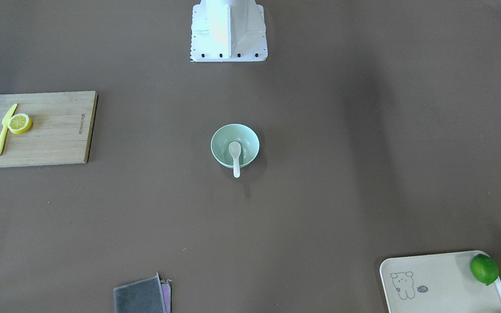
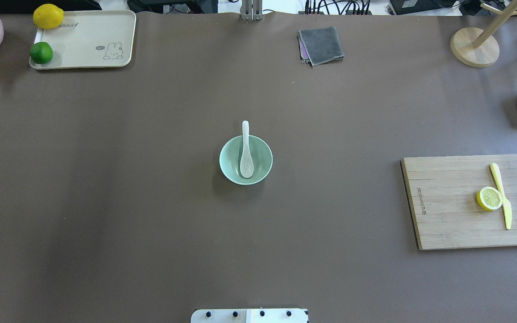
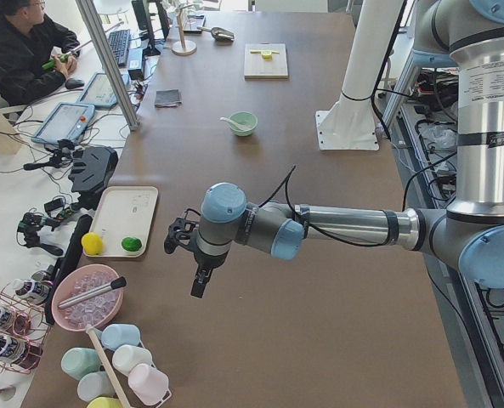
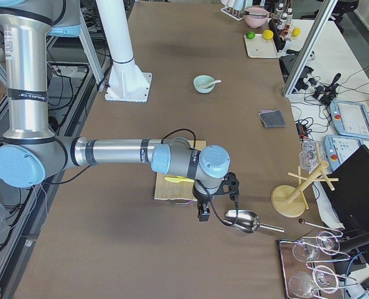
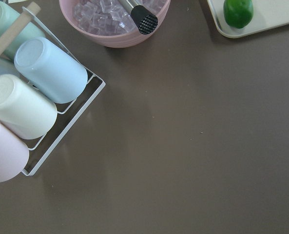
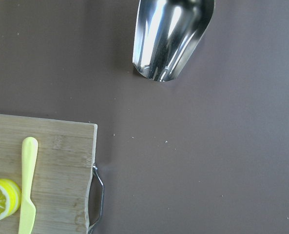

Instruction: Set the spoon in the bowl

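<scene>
The white spoon (image 2: 246, 152) rests in the mint-green bowl (image 2: 264, 158) at the table's middle, scoop inside and handle sticking out over the far rim. Both also show in the front view, the spoon (image 1: 235, 152) and the bowl (image 1: 222, 138). My left gripper (image 3: 197, 274) hangs over the table's left end, far from the bowl (image 3: 246, 125), and shows only in the left side view. My right gripper (image 4: 204, 210) hangs over the right end by the cutting board, and shows only in the right side view. I cannot tell whether either is open or shut.
A cutting board (image 2: 451, 202) with a lemon slice (image 2: 489, 198) and yellow knife (image 2: 503, 197) lies at right. A metal scoop (image 6: 171, 36) and wooden stand (image 2: 474, 47) are beyond it. A cream tray (image 2: 88, 38) with lime and lemon, an ice bowl (image 5: 112, 22), cups (image 5: 49, 70) and a grey cloth (image 2: 322, 45) stand around.
</scene>
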`<move>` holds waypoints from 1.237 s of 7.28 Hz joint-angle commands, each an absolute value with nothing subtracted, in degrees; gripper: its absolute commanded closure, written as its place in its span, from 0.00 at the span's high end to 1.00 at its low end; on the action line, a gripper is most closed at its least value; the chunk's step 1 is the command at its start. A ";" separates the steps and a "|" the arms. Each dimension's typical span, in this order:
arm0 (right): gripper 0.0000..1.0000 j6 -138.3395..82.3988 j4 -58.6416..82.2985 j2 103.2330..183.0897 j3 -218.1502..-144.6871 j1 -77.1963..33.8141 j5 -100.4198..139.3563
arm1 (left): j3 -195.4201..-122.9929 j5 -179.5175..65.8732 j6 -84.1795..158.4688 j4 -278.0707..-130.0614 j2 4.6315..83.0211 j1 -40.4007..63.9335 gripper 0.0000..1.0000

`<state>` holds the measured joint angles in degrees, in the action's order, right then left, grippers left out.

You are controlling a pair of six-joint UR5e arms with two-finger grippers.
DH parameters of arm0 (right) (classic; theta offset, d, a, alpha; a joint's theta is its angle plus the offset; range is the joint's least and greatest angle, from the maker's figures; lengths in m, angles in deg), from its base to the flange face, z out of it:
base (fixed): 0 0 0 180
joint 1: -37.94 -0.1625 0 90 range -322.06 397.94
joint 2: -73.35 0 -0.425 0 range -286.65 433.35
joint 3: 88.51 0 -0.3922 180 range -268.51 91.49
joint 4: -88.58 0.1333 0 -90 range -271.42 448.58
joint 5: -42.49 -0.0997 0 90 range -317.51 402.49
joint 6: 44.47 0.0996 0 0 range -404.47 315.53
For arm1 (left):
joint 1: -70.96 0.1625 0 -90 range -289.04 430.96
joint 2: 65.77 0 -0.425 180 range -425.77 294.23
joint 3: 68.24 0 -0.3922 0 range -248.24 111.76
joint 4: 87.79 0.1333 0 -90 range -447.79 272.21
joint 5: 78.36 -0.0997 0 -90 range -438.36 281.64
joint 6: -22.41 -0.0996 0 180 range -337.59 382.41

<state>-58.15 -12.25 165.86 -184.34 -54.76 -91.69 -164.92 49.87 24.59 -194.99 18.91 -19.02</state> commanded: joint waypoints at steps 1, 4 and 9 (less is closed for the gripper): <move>1.00 -57.83 -12.24 166.08 -184.31 -55.22 -91.81 | -163.95 50.14 24.79 -194.58 18.78 -19.13 0.98; 1.00 -57.74 -12.24 166.17 -184.23 -55.22 -91.81 | -165.35 50.40 29.14 -193.35 20.45 -18.95 0.98; 1.00 -56.69 -12.24 165.90 -185.19 -55.22 -91.89 | -165.18 54.36 33.84 -194.05 20.37 -18.95 0.98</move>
<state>-56.81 -12.24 165.99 -184.94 -55.22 -91.82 -165.20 54.28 33.76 -194.02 20.51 -18.95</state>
